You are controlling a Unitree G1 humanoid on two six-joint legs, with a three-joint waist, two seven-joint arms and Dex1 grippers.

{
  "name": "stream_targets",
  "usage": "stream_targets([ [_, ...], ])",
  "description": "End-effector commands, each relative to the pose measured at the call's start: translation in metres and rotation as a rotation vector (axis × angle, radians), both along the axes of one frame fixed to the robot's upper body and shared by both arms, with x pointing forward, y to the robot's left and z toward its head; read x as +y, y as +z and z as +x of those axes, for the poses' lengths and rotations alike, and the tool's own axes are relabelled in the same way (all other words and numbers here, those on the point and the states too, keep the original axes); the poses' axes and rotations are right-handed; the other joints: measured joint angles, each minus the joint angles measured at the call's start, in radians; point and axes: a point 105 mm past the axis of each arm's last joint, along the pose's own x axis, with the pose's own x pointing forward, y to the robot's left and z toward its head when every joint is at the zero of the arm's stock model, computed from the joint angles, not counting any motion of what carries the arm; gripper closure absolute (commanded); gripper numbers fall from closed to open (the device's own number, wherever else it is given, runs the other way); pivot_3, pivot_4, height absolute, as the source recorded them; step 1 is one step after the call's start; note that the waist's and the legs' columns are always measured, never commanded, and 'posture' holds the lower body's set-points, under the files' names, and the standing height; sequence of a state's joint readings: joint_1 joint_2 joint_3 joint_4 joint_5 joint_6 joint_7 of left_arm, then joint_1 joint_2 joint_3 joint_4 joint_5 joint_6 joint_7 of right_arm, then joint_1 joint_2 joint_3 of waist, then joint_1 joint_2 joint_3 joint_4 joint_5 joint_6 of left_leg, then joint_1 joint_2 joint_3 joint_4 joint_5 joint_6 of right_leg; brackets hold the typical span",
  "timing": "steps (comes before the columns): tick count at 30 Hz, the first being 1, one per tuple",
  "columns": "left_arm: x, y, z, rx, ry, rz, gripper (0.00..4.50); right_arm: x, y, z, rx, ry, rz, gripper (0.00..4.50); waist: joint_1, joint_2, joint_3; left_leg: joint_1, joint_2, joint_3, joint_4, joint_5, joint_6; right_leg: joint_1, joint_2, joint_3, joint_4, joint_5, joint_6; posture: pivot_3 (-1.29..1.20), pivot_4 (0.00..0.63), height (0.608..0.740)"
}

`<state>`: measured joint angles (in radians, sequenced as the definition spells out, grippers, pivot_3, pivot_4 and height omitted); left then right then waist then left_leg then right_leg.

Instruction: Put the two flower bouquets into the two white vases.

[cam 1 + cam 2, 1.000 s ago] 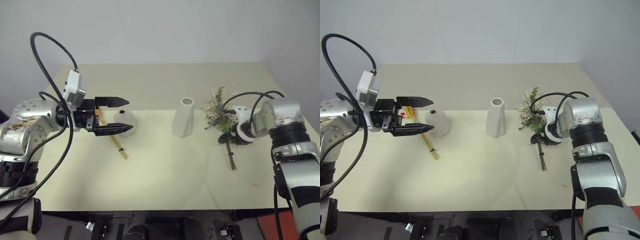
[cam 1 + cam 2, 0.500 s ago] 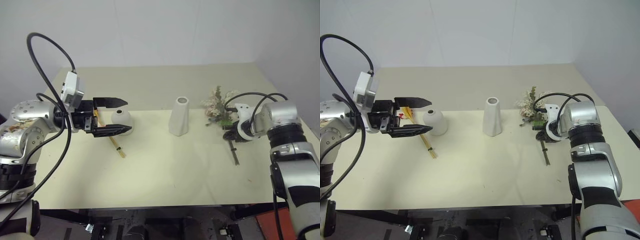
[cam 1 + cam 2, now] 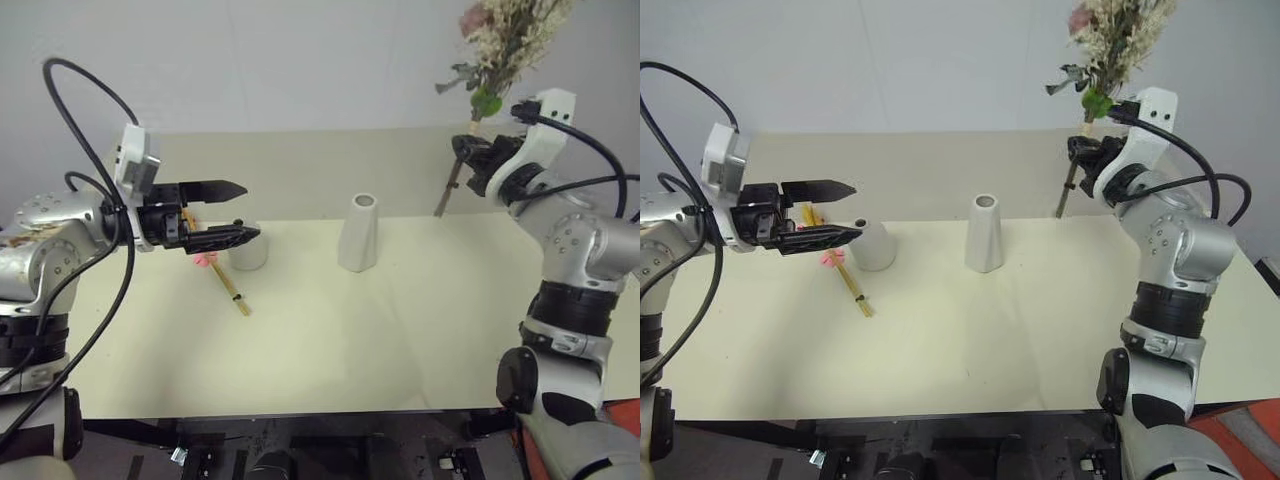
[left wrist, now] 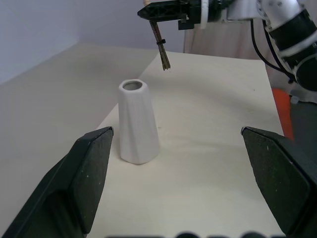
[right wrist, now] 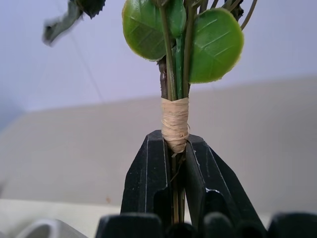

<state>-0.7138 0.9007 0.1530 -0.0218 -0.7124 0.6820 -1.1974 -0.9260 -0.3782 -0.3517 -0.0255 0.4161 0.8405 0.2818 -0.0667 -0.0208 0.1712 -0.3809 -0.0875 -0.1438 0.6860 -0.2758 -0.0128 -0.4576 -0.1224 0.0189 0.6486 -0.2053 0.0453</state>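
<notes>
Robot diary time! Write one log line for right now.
right gripper: shut on bushy bouquet, held aloft | left gripper: open | wheat bunch: on table | vases: empty

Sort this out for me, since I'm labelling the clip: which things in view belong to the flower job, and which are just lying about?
Job:
- bushy bouquet, held upright off the table by the right gripper
- wheat bouquet, lying beside the short vase
- tall vase
- short vase
- left gripper, open above the short vase

Lying about:
- nothing besides the table
</notes>
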Motion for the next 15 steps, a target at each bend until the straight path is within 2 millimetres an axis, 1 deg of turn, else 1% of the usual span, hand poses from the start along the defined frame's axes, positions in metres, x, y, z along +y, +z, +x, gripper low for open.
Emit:
stream_targets([
  [1, 0.002, 0.014, -0.002, -0.031, 0.031, -0.015, 0.0, 0.027, 0.04, -0.02, -0.227, 0.061, -0.04, 4.3, -0.004, 0.0, 0.0, 0.0, 0.0, 0.0, 0.0, 0.0, 0.0, 0.0, 0.0, 0.0, 0.0, 0.0, 0.0, 0.0, 0.15, 0.74],
  [5, 0.002, 0.011, -0.002, -0.026, 0.038, -0.015, 0.0, 0.047, 0.044, -0.019, -0.28, 0.084, -0.063, 4.3, -0.003, 0.0, 0.0, 0.001, 0.0, 0.0, 0.0, 0.0, 0.0, 0.0, 0.001, 0.001, 0.0, 0.0, 0.0, 0.0, 0.15, 0.74],
  [9, 0.001, 0.011, -0.003, -0.03, 0.042, -0.015, 0.0, 0.073, 0.052, -0.024, -0.332, 0.155, -0.069, 4.3, -0.004, 0.0, 0.0, 0.001, 0.0, 0.0, 0.0, 0.001, -0.002, 0.0, 0.001, 0.001, 0.0, 0.0, 0.0, 0.0, 0.15, 0.74],
  [11, 0.001, 0.011, -0.004, -0.032, 0.045, -0.015, 0.0, 0.08, 0.053, -0.023, -0.337, 0.174, -0.067, 4.3, -0.004, 0.0, 0.0, 0.001, 0.0, 0.0, 0.0, 0.003, -0.005, 0.0, 0.001, 0.001, 0.0, 0.0, 0.0, 0.0, 0.15, 0.74],
  [15, 0.001, 0.011, -0.005, -0.035, 0.051, -0.016, 0.0, 0.089, 0.056, -0.024, -0.353, 0.201, -0.069, 4.3, -0.002, 0.0, 0.0, 0.001, 0.0, 0.0, 0.0, 0.003, -0.005, 0.0, 0.001, 0.001, 0.0, 0.0, 0.0, 0.0, 0.15, 0.74],
])
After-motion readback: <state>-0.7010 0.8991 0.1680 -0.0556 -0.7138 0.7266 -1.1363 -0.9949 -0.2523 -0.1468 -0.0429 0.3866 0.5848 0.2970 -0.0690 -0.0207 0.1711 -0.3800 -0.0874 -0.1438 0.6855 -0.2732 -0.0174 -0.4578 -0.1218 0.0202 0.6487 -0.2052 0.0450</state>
